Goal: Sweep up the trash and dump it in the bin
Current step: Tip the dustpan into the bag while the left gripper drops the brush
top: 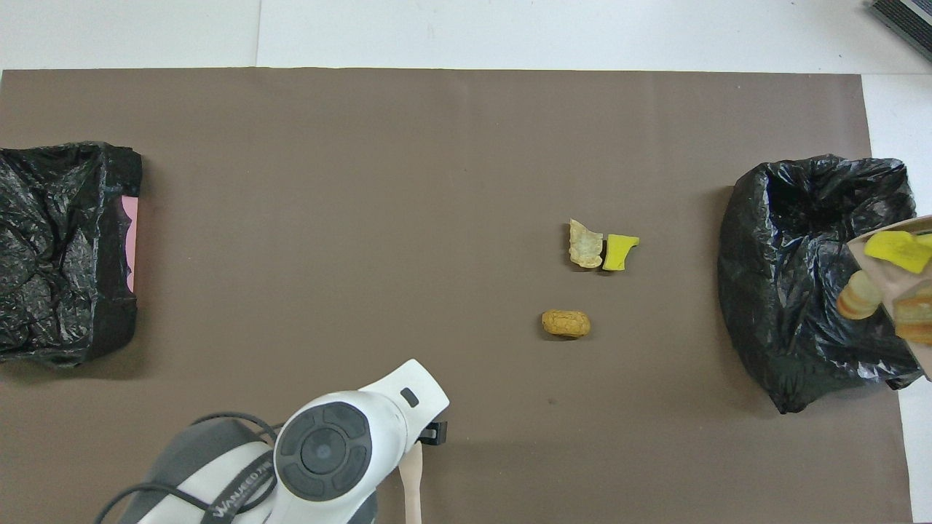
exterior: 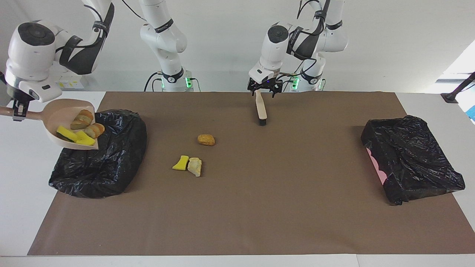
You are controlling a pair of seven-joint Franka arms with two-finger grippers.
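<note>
The left gripper [exterior: 264, 90] is seen with its fingers spread apart, pointing straight down. Nothing is clamped between them; a handle lies on the table, well below the fingertips. The left arm is bent sharply at the elbow, its wrist turned downward so the hand is hung close in front of its own base. In the overhead view the gripper is mostly covered by the arm's round white joint.

The right gripper [exterior: 16, 109] is closed tightly on a handle that is stuck out sideways from it. The right arm is stretched out toward its own end of the table, and the wrist is rolled so the held load is tipped.
</note>
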